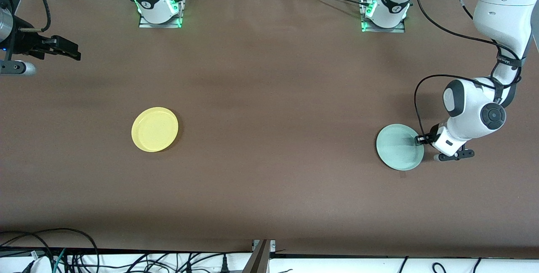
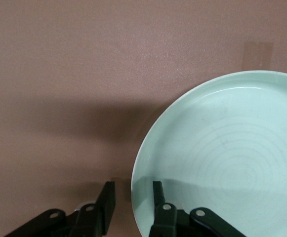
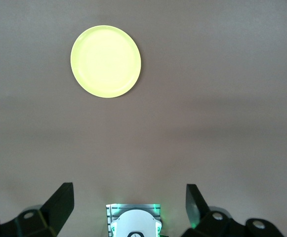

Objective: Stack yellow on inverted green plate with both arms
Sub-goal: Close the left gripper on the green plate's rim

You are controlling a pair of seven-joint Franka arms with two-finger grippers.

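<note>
The green plate (image 1: 398,146) lies rim up on the brown table toward the left arm's end. My left gripper (image 1: 419,139) is low at its rim. In the left wrist view the gripper (image 2: 132,190) is open, one finger (image 2: 106,197) outside the rim and one over the green plate (image 2: 227,158), with gaps on both sides. The yellow plate (image 1: 155,129) lies rim up toward the right arm's end, far from the green one. My right gripper (image 1: 63,49) waits open and empty, high over that end; its wrist view (image 3: 129,190) shows the yellow plate (image 3: 105,61).
The arm bases (image 1: 159,5) (image 1: 384,12) stand at the table's edge farthest from the front camera. A small strip of tape (image 2: 258,54) lies on the table by the green plate. Cables (image 1: 63,252) run along the edge nearest the camera.
</note>
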